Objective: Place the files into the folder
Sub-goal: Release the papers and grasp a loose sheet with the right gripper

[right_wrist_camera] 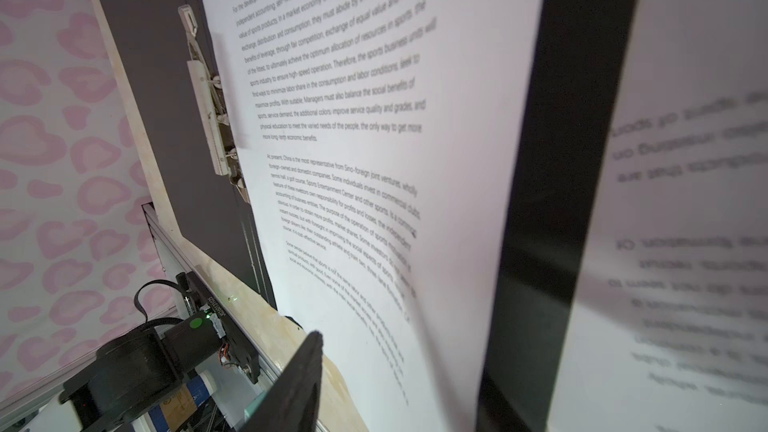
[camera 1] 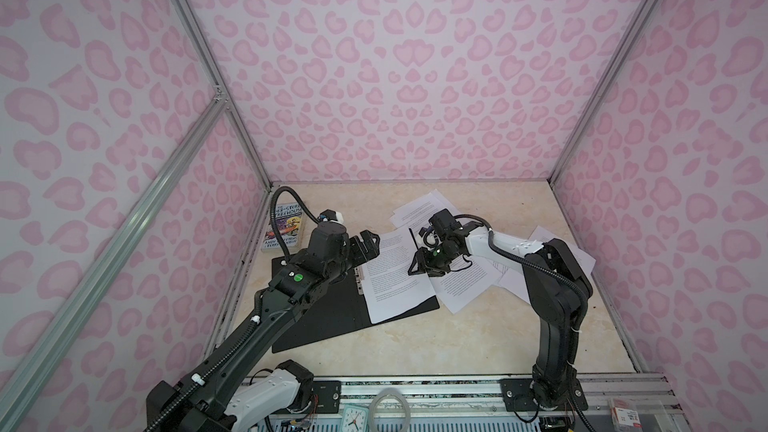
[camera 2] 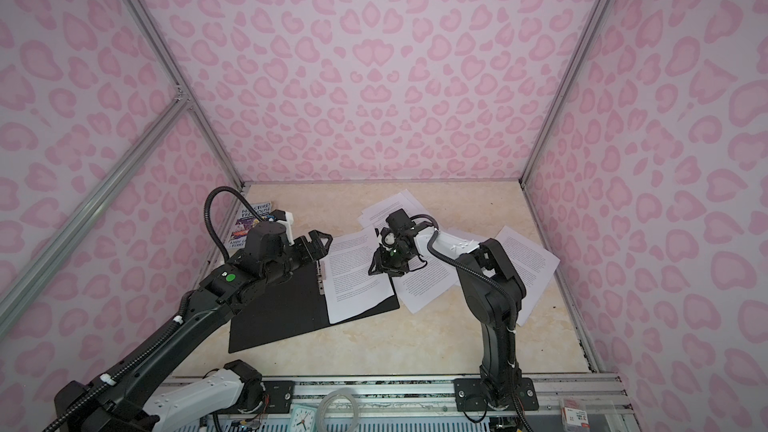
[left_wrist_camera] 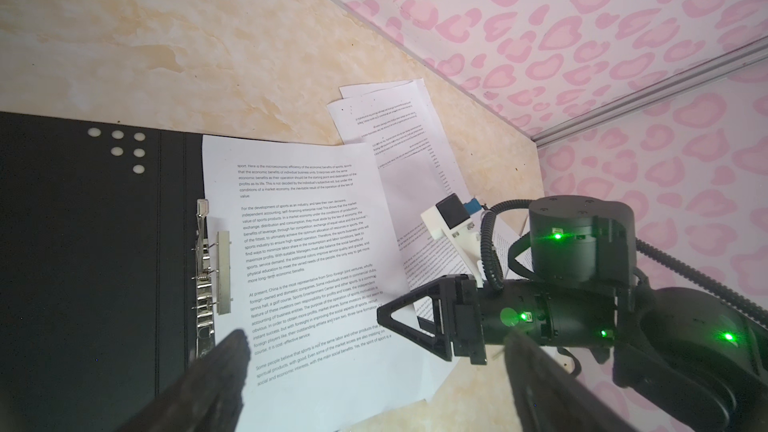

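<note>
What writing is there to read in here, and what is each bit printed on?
"TREEHOUSE", "ANDY", "TERRY": the book cover; rest partly hidden.
"For the development of sports as an industry": the sheet lying in the open folder.
"At present, China is the most representative": same sheet, lower down.
The other loose sheets: print too small or blurred to read.
</note>
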Robot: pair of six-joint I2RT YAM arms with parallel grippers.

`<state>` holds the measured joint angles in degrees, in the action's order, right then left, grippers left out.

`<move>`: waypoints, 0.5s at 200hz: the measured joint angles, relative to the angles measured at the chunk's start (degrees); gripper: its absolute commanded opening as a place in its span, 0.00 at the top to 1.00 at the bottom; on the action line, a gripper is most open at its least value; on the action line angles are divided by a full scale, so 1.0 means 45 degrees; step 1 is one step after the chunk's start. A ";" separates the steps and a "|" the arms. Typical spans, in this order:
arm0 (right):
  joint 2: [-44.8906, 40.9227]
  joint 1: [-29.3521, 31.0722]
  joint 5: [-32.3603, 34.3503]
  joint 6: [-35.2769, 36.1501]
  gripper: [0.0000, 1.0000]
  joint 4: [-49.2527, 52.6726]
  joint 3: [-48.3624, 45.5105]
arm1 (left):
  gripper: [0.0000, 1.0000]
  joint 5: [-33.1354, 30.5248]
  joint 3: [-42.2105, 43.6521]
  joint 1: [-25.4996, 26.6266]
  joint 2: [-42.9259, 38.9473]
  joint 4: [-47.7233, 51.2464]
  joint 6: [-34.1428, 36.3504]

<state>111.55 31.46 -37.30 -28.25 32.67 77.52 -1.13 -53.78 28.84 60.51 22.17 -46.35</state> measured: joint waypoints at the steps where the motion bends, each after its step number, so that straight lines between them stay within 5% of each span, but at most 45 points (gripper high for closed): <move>1: -0.0015 -0.0024 0.0015 0.0015 0.46 0.0019 0.0000 | 0.03 0.0000 0.0000 0.0000 0.0000 0.0000 0.0000; 39: -0.1467 -0.1258 0.0680 0.0359 0.43 0.0155 -0.0772 | 0.03 -0.0053 -0.0005 -0.0044 -0.0005 0.0000 0.0049; 100: -0.5421 -0.5061 0.1797 -0.1219 0.42 -0.2055 -0.5275 | 0.03 -0.0044 -0.0005 -0.0126 -0.0049 0.0005 0.0228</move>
<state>87.15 8.69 -29.21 -33.74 23.42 53.78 -1.32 -53.80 28.27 60.29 22.20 -45.32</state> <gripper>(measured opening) 0.584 0.972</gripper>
